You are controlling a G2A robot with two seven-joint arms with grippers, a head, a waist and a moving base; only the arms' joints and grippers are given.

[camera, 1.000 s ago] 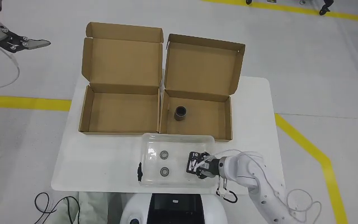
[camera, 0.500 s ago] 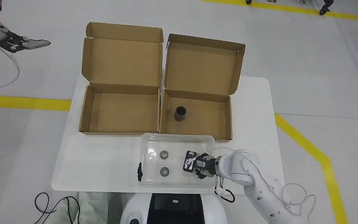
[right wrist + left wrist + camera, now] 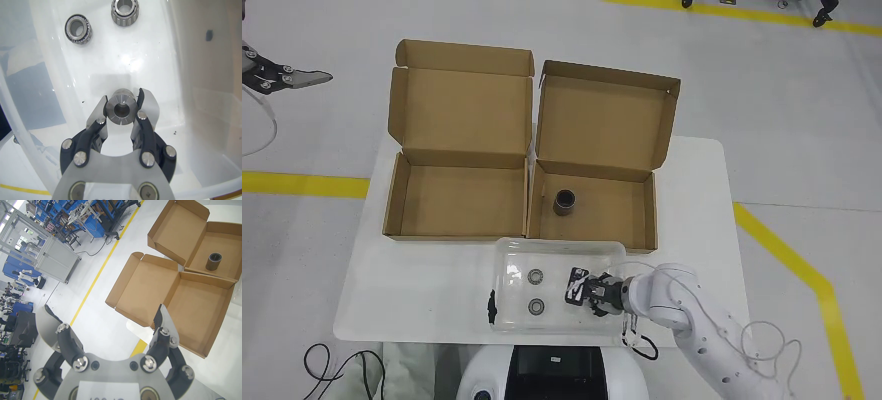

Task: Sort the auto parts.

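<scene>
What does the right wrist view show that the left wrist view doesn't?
Right wrist: the right pincer shut on a metal sleeve, inside a clear tray that also holds two bearings. Left wrist: the left pincer open, two open boxes, and a dark cylinder standing in one. Both: brown cardboard, seen through the tray wall in the right wrist view.

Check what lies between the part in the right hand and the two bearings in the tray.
Bare tray floor, seen in the right wrist view, separates the steel sleeve from both bearings.
</scene>
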